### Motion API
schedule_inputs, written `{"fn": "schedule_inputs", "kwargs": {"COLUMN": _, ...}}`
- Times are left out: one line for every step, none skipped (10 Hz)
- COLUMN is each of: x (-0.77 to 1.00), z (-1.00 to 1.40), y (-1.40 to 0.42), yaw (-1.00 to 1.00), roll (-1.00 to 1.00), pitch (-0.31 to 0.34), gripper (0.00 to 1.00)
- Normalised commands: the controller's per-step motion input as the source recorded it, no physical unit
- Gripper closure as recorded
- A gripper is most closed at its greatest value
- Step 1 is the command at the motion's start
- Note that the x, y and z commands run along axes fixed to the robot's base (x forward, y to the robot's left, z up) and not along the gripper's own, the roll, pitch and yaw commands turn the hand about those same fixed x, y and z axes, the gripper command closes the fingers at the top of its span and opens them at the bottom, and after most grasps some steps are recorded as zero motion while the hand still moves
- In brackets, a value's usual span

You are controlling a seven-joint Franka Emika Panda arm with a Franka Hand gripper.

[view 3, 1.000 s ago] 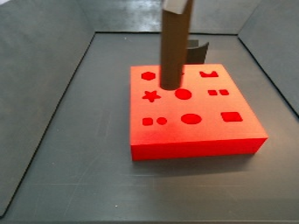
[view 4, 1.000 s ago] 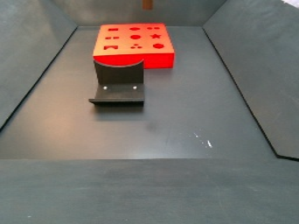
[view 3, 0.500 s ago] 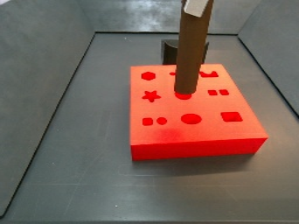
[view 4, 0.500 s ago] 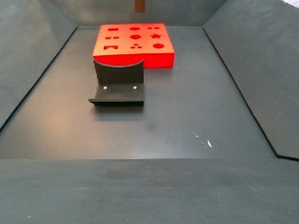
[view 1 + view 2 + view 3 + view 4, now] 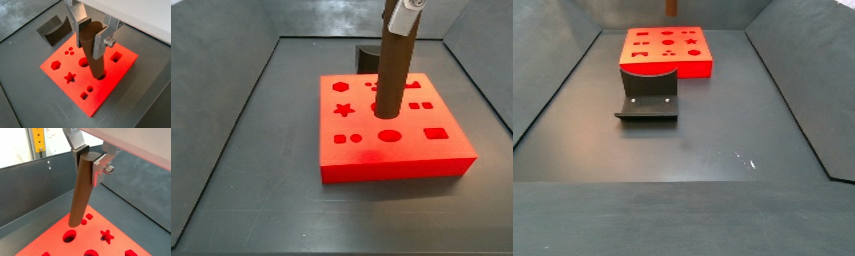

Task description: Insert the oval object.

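My gripper (image 5: 92, 37) is shut on the top of the oval object (image 5: 94, 57), a long brown peg that hangs nearly upright. In a side view the gripper (image 5: 408, 8) is at the top edge, and the peg (image 5: 392, 70) reaches down to the middle of the red block (image 5: 392, 150). Its lower end is above the block's top face, in front of the round hole and just behind the oval hole (image 5: 389, 135). Gripper (image 5: 90, 160), peg (image 5: 81, 195) and block (image 5: 107, 235) also show in a wrist view.
The dark fixture (image 5: 647, 95) stands on the floor next to the red block (image 5: 667, 50), and shows behind it in a side view (image 5: 366, 55) and in a wrist view (image 5: 53, 29). Grey walls enclose the dark floor (image 5: 687, 150).
The gripper and peg have shifted right across the block in the side view, and the peg's lower end now sits a little nearer the oval hole.
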Motion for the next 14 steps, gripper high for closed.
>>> {"fn": "schedule_inputs", "kwargs": {"x": 0.59, "z": 0.0, "y": -0.02, "yaw": 0.0, "roll": 0.13, "pitch": 0.063, "gripper": 1.0}}
{"fn": "schedule_inputs", "kwargs": {"x": 0.77, "z": 0.0, "y": -0.07, "yaw": 0.0, "roll": 0.11, "pitch": 0.046, "gripper": 1.0}}
{"fn": "schedule_inputs", "kwargs": {"x": 0.73, "z": 0.0, "y": -0.04, "yaw": 0.0, "roll": 0.08, "pitch": 0.051, "gripper": 1.0}}
{"fn": "schedule_inputs", "kwargs": {"x": 0.43, "z": 0.0, "y": 0.0, "yaw": 0.0, "roll": 0.01, "pitch": 0.019, "gripper": 1.0}}
{"fn": "schedule_inputs", "kwargs": {"x": 0.52, "z": -0.05, "y": 0.0, "yaw": 0.0, "roll": 0.0, "pitch": 0.0, "gripper": 1.0}}
{"fn": "schedule_inputs", "kwargs": {"x": 0.34, "z": -0.02, "y": 0.0, "yaw": 0.0, "roll": 0.0, "pitch": 0.0, "gripper": 1.0}}
{"fn": "schedule_inputs", "kwargs": {"x": 0.35, "z": -0.21, "y": 0.0, "yaw": 0.0, "roll": 0.01, "pitch": -0.033, "gripper": 1.0}}
{"fn": "schedule_inputs", "kwargs": {"x": 0.15, "z": -0.45, "y": -0.03, "yaw": 0.0, "roll": 0.15, "pitch": -0.019, "gripper": 1.0}}
{"fn": "schedule_inputs", "kwargs": {"x": 0.0, "z": -0.56, "y": -0.11, "yaw": 0.03, "roll": 0.23, "pitch": 0.0, "gripper": 1.0}}
{"fn": "schedule_inputs", "kwargs": {"x": 0.0, "z": -0.54, "y": -0.16, "yaw": 0.0, "roll": 0.2, "pitch": 0.0, "gripper": 1.0}}
{"fn": "schedule_inputs", "kwargs": {"x": -0.1, "z": -0.48, "y": -0.18, "yaw": 0.0, "roll": 0.11, "pitch": -0.003, "gripper": 1.0}}
{"fn": "schedule_inputs", "kwargs": {"x": -0.18, "z": -0.25, "y": -0.03, "yaw": -0.03, "roll": 0.03, "pitch": -0.019, "gripper": 1.0}}
{"fn": "schedule_inputs", "kwargs": {"x": -0.18, "z": -0.03, "y": 0.0, "yaw": -0.11, "roll": 0.0, "pitch": 0.0, "gripper": 1.0}}
{"fn": "schedule_inputs", "kwargs": {"x": 0.0, "z": 0.0, "y": 0.22, "yaw": 0.06, "roll": 0.0, "pitch": 0.0, "gripper": 1.0}}
